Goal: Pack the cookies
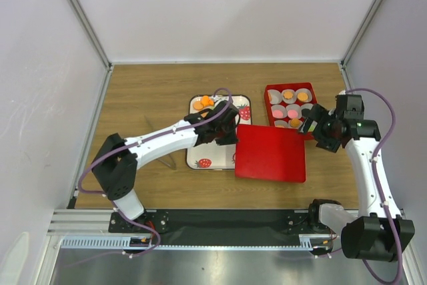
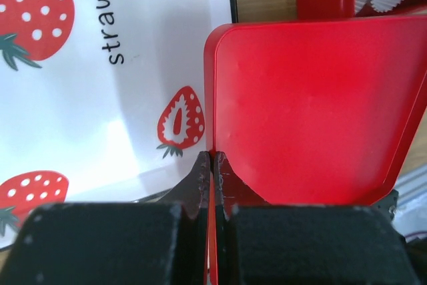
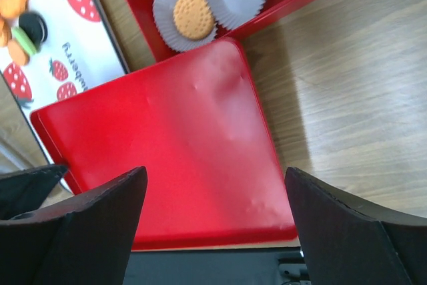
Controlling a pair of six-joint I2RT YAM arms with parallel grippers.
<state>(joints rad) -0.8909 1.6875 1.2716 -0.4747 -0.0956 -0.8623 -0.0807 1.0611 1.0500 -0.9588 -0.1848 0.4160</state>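
Box cups hold cookies beyond the right gripper, whose jaws are spread over the lid. The left gripper pinches the lid edge. A few cookies remain on the tray; closing the box appears pending.

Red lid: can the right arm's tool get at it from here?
Probably yes: the right tool hangs open just above the red lid, nothing between them; the left tool is shut on its left edge only.

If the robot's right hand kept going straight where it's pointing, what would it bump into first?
Most likely the red lid, which lies flat straight ahead of the open right hand. How far off it is, the picture doesn't show.
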